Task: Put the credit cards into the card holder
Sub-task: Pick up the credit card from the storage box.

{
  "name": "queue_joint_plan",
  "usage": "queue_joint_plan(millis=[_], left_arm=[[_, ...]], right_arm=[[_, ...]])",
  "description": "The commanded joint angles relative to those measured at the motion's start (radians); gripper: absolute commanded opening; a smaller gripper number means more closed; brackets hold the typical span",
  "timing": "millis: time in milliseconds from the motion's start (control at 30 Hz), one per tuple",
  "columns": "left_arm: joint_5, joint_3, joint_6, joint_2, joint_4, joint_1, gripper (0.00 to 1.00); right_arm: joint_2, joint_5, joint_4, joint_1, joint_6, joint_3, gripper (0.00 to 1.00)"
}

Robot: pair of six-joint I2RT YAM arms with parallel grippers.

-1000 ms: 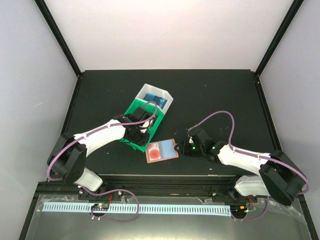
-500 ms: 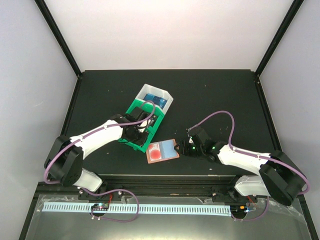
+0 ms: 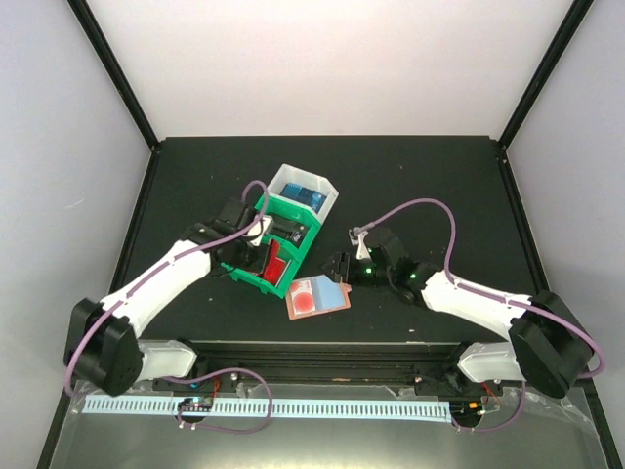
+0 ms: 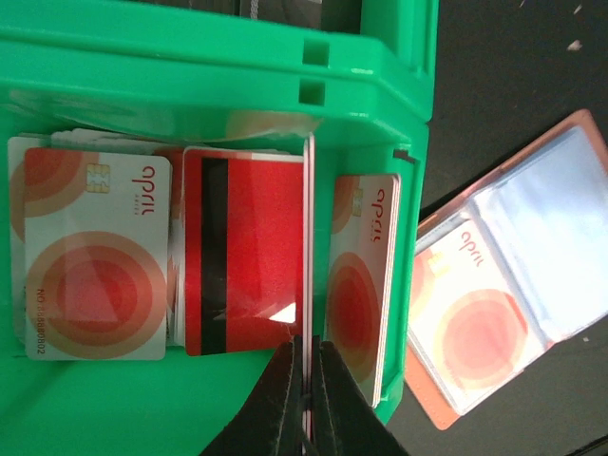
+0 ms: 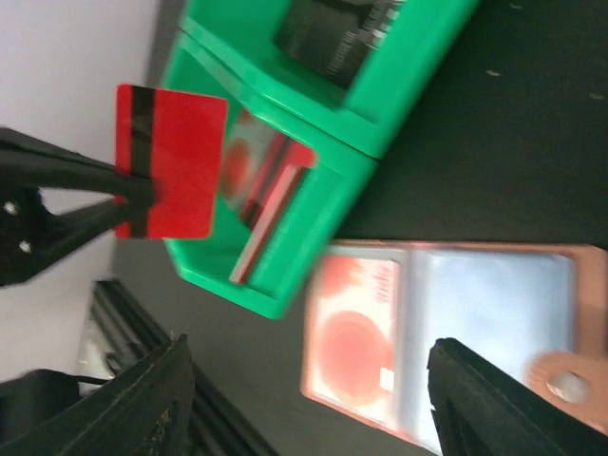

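My left gripper (image 4: 310, 385) is shut on one red credit card (image 4: 310, 237), seen edge-on and held upright over the green bin (image 4: 237, 76). The right wrist view shows this card's red back with a black stripe (image 5: 171, 161); in the top view it is at the bin's near end (image 3: 274, 264). Several more cards (image 4: 95, 252) lie in the bin. The brown card holder (image 3: 317, 293) lies open on the table, one card in its left slot (image 4: 475, 328). My right gripper (image 5: 313, 408) is open and empty just above the holder's right edge (image 5: 532, 313).
A white bin (image 3: 305, 188) with blue contents adjoins the green bin's (image 3: 283, 220) far end. The black table (image 3: 439, 186) ends in a metal rail (image 3: 312, 342) at the near edge. White walls enclose the other sides.
My left gripper has lifted a red card out of the green bin and drawn back to the left. My right gripper has moved up and left, over the card holder's right edge.
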Motion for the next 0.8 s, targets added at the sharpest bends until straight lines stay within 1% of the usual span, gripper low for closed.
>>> queue_joint_plan(millis=[0, 133, 267, 367, 433, 500, 600, 633, 700, 767], left_arm=[[0.159, -0.034, -0.037, -0.136, 0.063, 0.086, 0.02], [0.400, -0.068, -0.072, -0.244, 0.126, 0.202, 0.01], [0.635, -0.071, -0.092, -0.297, 0.147, 0.273, 0.01], [0.752, -0.073, -0.116, -0.320, 0.166, 0.305, 0.02], [0.813, -0.071, -0.128, -0.329, 0.176, 0.317, 0.02], [0.872, -0.076, -0.145, -0.338, 0.189, 0.329, 0.02], [0.931, -0.093, -0.187, -0.364, 0.233, 0.342, 0.01], [0.946, -0.102, -0.207, -0.371, 0.246, 0.346, 0.02], [0.974, -0.115, -0.235, -0.385, 0.275, 0.355, 0.02], [0.993, -0.127, -0.273, -0.401, 0.305, 0.363, 0.04]], right_arm=[[0.047, -0.108, 0.189, 0.000, 0.027, 0.061, 0.71], [0.145, -0.175, 0.284, 0.009, 0.074, 0.163, 0.76], [0.243, -0.285, 0.432, 0.014, 0.154, 0.247, 0.77], [0.296, -0.343, 0.518, 0.024, 0.193, 0.306, 0.77], [0.331, -0.367, 0.518, 0.031, 0.203, 0.355, 0.77], [0.363, -0.372, 0.483, 0.036, 0.211, 0.393, 0.77], [0.390, -0.373, 0.482, 0.035, 0.220, 0.402, 0.71], [0.395, -0.376, 0.484, 0.035, 0.221, 0.402, 0.68], [0.400, -0.382, 0.497, 0.034, 0.219, 0.398, 0.57], [0.400, -0.382, 0.532, 0.033, 0.223, 0.380, 0.43]])
